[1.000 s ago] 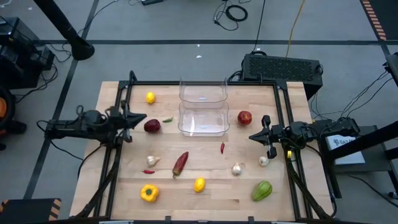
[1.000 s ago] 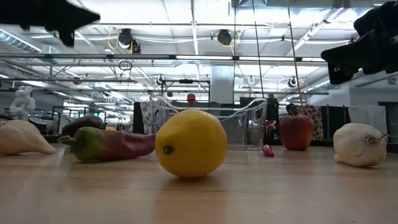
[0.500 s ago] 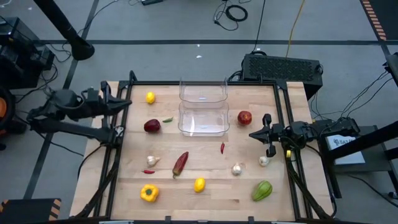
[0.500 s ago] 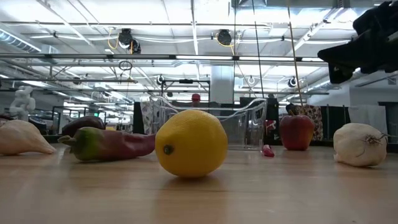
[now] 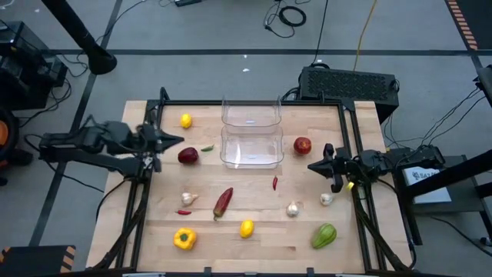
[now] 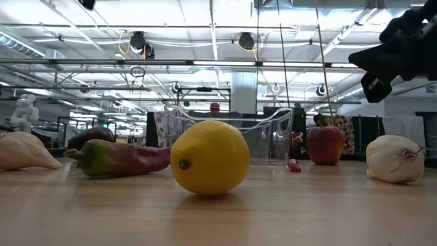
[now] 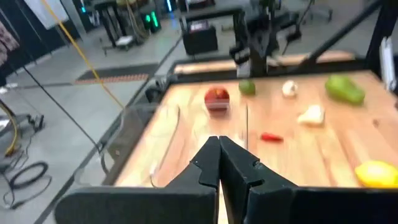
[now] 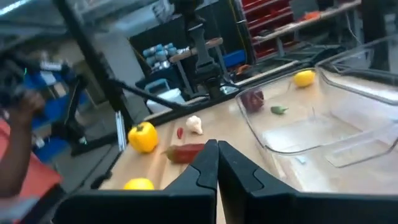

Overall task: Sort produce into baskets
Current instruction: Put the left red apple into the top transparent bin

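Observation:
Two clear baskets (image 5: pixel 250 112) (image 5: pixel 250 147) stand end to end at the table's far middle, with nothing in them. Produce lies loose on the wood. There are lemons (image 5: pixel 185 120) (image 5: pixel 246 228), a dark red pepper (image 5: pixel 187 156), a red apple (image 5: pixel 302 145) and a long red pepper (image 5: pixel 223 201). There are also chillies (image 5: pixel 274 182) (image 5: pixel 184 211), garlic bulbs (image 5: pixel 188 198) (image 5: pixel 292 208) (image 5: pixel 326 198), a yellow pepper (image 5: pixel 184 238) and a green pepper (image 5: pixel 324 235). My left gripper (image 5: pixel 177 140) (image 7: pixel 219 139) hovers shut above the left edge, near the dark red pepper. My right gripper (image 5: pixel 311 166) (image 8: pixel 217 144) hovers shut at the right edge, near the apple.
A black box (image 5: pixel 350 83) sits just beyond the table's far right corner. Dark frame rails (image 5: pixel 146 192) (image 5: pixel 355 208) run along the left and right sides of the table. A small green scrap (image 5: pixel 207 148) lies between the dark red pepper and the near basket.
My left gripper has risen slightly over the table's left side, swinging back toward the far left and then out again toward the dark red pepper, still shut. My right gripper has rolled about its own axis in place. No produce has moved.

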Controlling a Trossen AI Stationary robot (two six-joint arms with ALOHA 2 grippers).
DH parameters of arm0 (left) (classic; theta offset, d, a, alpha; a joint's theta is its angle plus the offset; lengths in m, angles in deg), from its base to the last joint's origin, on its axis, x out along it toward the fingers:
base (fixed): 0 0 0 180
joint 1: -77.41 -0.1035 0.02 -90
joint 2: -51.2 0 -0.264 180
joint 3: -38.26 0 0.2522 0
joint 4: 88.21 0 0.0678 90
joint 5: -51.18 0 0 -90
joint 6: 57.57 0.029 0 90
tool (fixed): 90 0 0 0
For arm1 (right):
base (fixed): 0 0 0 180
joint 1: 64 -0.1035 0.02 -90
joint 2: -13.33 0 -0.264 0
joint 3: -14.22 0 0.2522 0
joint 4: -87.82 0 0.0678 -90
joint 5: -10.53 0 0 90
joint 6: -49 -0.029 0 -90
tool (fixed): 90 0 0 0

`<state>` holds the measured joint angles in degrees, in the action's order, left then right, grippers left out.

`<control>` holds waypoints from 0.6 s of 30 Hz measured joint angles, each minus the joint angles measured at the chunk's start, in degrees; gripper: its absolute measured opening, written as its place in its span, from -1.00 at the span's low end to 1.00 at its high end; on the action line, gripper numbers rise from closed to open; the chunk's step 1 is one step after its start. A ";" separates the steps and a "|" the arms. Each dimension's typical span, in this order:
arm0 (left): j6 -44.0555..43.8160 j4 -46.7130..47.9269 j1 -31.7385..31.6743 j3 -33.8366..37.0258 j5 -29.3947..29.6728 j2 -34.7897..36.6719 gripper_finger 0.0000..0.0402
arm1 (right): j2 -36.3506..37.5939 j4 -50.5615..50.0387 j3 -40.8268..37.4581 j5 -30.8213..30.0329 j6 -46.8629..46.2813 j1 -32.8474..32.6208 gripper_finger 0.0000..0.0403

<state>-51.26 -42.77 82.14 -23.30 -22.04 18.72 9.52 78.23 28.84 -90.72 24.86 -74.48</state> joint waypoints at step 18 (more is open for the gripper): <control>0.20 -11.68 -0.02 6.14 6.67 -7.92 -0.97 | -32.59 -37.88 54.23 -21.26 17.01 1.91 -1.00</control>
<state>-51.06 -54.45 82.12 -17.17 -15.38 10.81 -23.07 40.36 83.07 -111.98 41.87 -72.56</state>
